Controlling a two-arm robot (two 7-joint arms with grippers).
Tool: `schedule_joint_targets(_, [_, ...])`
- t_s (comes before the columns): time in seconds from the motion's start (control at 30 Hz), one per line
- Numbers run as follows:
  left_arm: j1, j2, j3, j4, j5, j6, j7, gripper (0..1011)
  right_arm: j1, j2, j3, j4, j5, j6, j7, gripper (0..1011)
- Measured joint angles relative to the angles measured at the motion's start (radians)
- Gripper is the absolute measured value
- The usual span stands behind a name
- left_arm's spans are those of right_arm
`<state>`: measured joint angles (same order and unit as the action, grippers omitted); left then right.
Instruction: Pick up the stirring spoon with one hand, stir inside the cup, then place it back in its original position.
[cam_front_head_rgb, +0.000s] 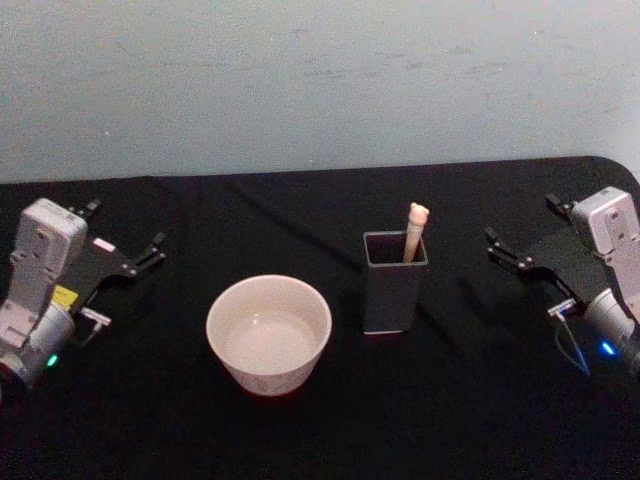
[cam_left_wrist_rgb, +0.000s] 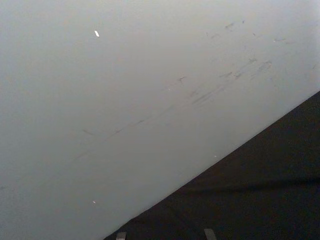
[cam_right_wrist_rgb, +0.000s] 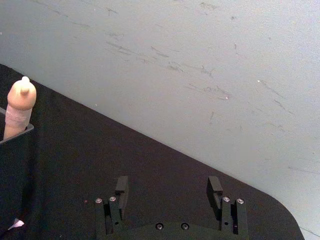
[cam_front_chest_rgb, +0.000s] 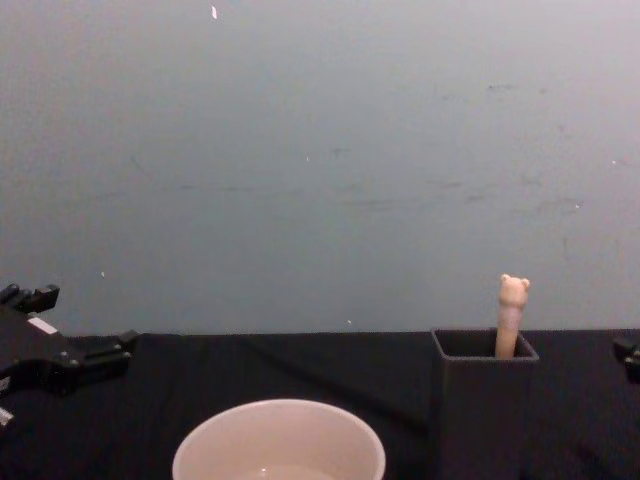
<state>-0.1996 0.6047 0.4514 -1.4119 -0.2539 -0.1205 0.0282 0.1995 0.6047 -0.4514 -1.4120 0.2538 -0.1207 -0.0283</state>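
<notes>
- Pick-up not begun: the stirring spoon (cam_front_head_rgb: 416, 222) stands in the holder (cam_front_head_rgb: 393, 290), middle of the desk (cam_front_head_rgb: 300, 440), beside the cup (cam_front_head_rgb: 268, 330).
- Both are wide and empty: right gripper (cam_front_head_rgb: 520, 218) at the right edge, left gripper (cam_front_head_rgb: 128, 224) at the left edge.
- Next, probably: the right gripper pinches the spoon's top.

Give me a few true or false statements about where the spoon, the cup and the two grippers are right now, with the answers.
1. The stirring spoon stands in the dark holder, bear head up. True.
2. The right gripper is holding the spoon. False: it is open and sits apart from the spoon, to the right of the holder.
3. The cup sits on the table to the left of the holder. True.
4. The left gripper is shut on the cup's rim. False: it is open, off to the left of the cup and not touching it.
</notes>
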Motion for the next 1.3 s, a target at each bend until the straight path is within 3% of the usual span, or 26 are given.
schedule_joint_targets(1.3, [0.000,0.000,0.000,0.000,0.000,0.000,0.000,1002,-0.001,0.001,0.006,-0.005,0.001,0.000,0.018,1000])
